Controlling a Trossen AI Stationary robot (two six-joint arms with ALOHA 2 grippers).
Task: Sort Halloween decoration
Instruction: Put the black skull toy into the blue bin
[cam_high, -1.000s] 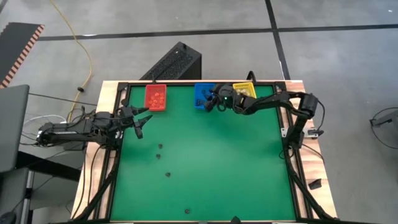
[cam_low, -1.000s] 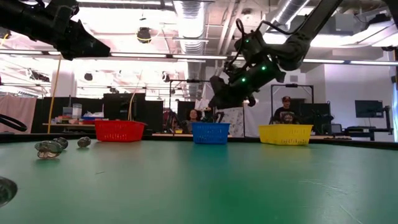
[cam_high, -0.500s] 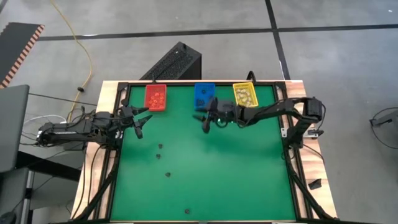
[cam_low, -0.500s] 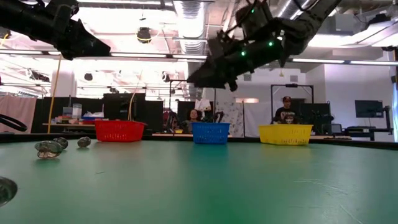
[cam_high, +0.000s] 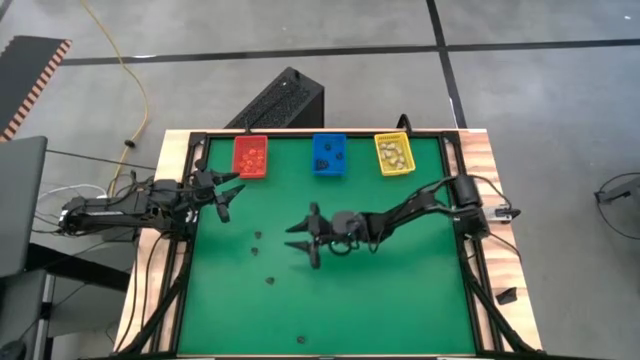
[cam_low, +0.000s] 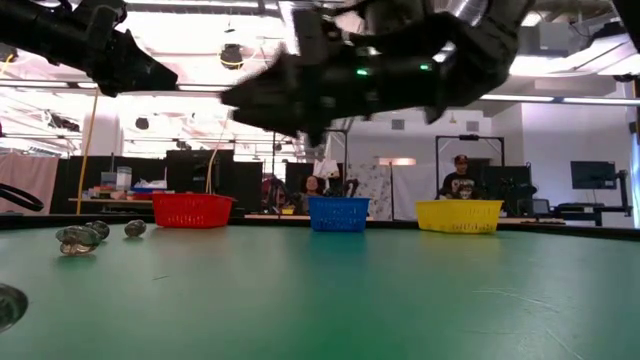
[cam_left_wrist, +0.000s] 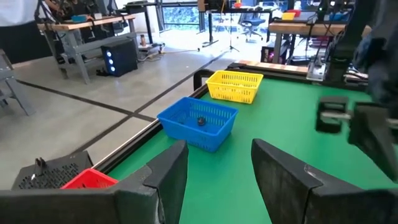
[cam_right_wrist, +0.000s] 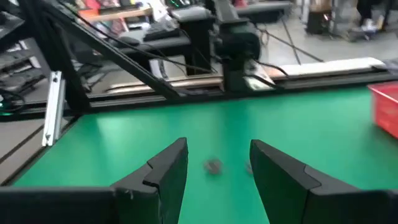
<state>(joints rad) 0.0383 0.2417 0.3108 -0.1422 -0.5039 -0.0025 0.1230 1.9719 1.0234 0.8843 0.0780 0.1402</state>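
Observation:
Small dark trinkets of the Halloween decoration lie on the green mat (cam_high: 400, 290): two left of centre (cam_high: 255, 237) (cam_high: 257, 250), one nearer (cam_high: 270, 281), one by the near edge (cam_high: 303, 340). More trinkets lie in the red bin (cam_high: 250, 157), blue bin (cam_high: 329, 154) and yellow bin (cam_high: 393, 153) along the far edge. My right gripper (cam_high: 295, 237) hangs open above mid-table, pointing at the left edge, with two trinkets (cam_right_wrist: 213, 165) ahead of its fingers. My left gripper (cam_high: 232, 197) waits open at the left edge.
A black frame (cam_high: 190, 250) borders the mat on all sides. The right arm (cam_high: 410, 205) stretches across the mat from the right edge. In the low view, trinkets (cam_low: 78, 238) sit at the left, and people sit at desks behind the bins.
My right gripper has swung from above the blue bin toward the table's near and left sides, out to mid-table. It has turned and now points at the left edge, staying open. Nothing on the mat has moved.

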